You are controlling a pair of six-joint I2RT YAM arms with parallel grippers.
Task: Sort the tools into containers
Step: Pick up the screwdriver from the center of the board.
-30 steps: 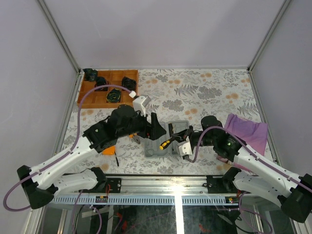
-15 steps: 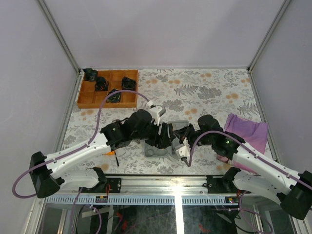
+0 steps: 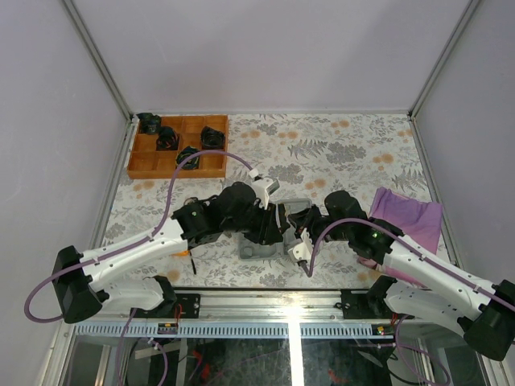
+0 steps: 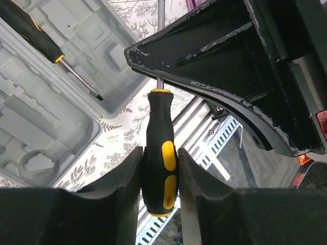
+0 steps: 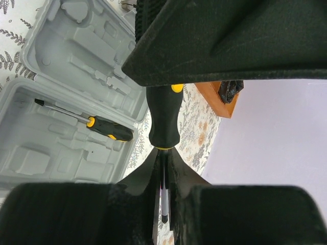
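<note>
Inside left gripper point(image 4: 159, 157): screwdriver point(image 4: 160, 125) handle; shaft pinched in right gripper point(image 5: 163, 156).

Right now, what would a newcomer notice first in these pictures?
At the open grey case, both jaws share one black-and-yellow screwdriver: left jaws clamp its handle, right jaws pinch its shaft. A second screwdriver lies inside the case; an orange tray sits far left.

case point(image 4: 46, 117) partly off-frame, l. wrist cam
</note>
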